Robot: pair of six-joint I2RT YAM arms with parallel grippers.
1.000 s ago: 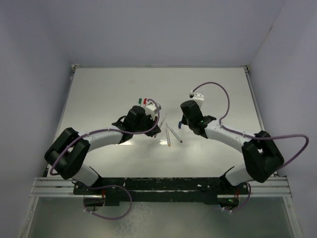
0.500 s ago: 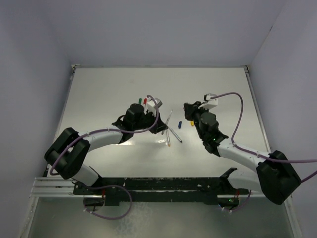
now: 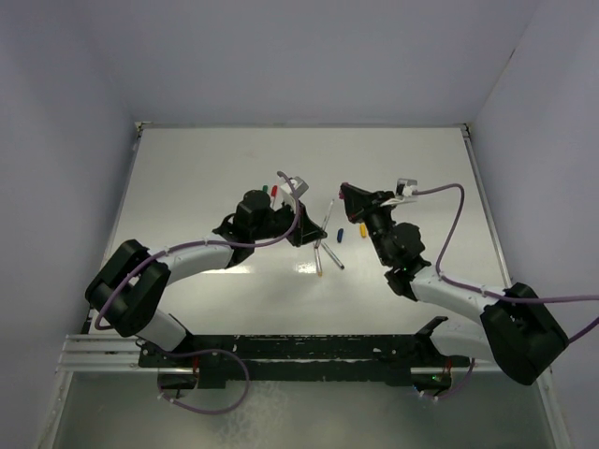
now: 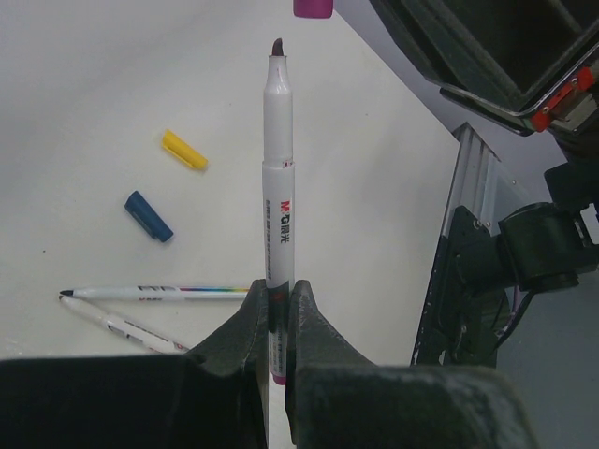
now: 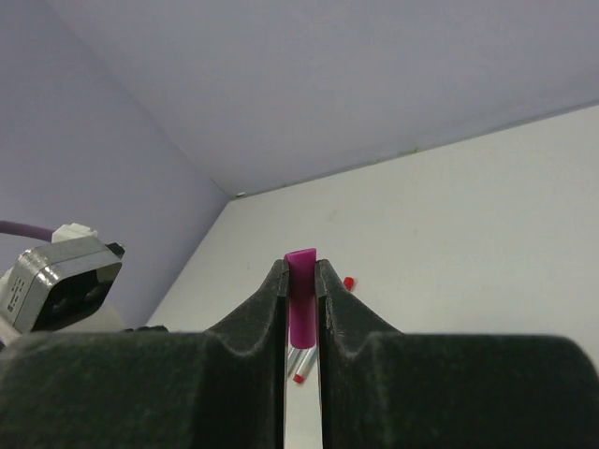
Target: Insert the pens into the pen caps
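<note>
My left gripper [image 4: 272, 292] is shut on the lower part of a white pen [image 4: 277, 187], whose dark tip points up at the purple cap [image 4: 313, 7] just above it. That purple cap [image 5: 301, 290] is pinched in my shut right gripper [image 5: 301, 271]. From above, the left gripper [image 3: 305, 232] and right gripper [image 3: 344, 193] face each other over mid-table, the held pen [image 3: 324, 223] between them. A yellow cap [image 4: 183, 150] and a blue cap [image 4: 148, 215] lie on the table. Two more pens [image 4: 159, 292] lie below them. The red cap [image 3: 274, 191] and green cap [image 3: 263, 185] sit behind the left wrist.
The white table [image 3: 187, 178] is walled at the back and both sides. Loose pens [image 3: 323, 254] lie crossed in front of the grippers. Purple cables [image 3: 440, 215] loop off both arms. The metal rail [image 3: 299, 348] with the arm bases runs along the near edge.
The right arm has swung inward and lifted the purple cap towards the centre. The left gripper has shifted right and tilted its pen up towards the cap.
</note>
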